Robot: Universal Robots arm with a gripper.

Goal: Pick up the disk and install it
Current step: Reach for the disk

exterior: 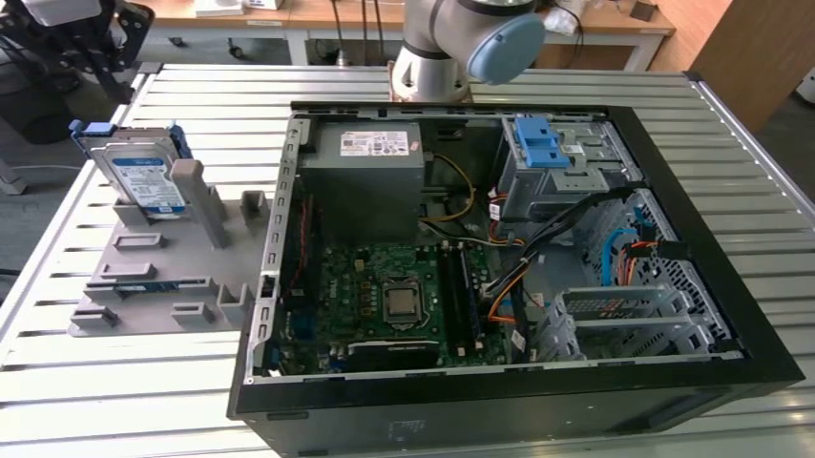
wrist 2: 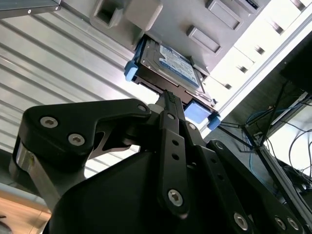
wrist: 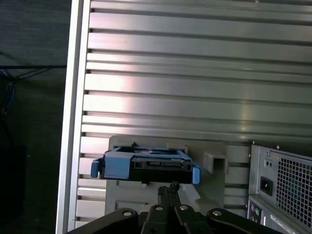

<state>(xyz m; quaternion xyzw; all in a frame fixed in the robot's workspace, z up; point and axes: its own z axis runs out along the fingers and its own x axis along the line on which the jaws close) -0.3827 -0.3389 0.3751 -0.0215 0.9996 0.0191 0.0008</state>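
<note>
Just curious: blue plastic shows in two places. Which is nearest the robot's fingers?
The blue-railed disk standing in the grey stand, outside the case; the blue tabs sit inside it.

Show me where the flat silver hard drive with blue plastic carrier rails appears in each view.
Exterior view: the disk stands in the grey plastic holder, on the exterior view's left of the open black computer case.
Second wrist view: the disk, label showing, just beyond the gripper.
First wrist view: the disk edge-on, beyond the gripper.
Shared landmark: the grey plastic holder.
</note>
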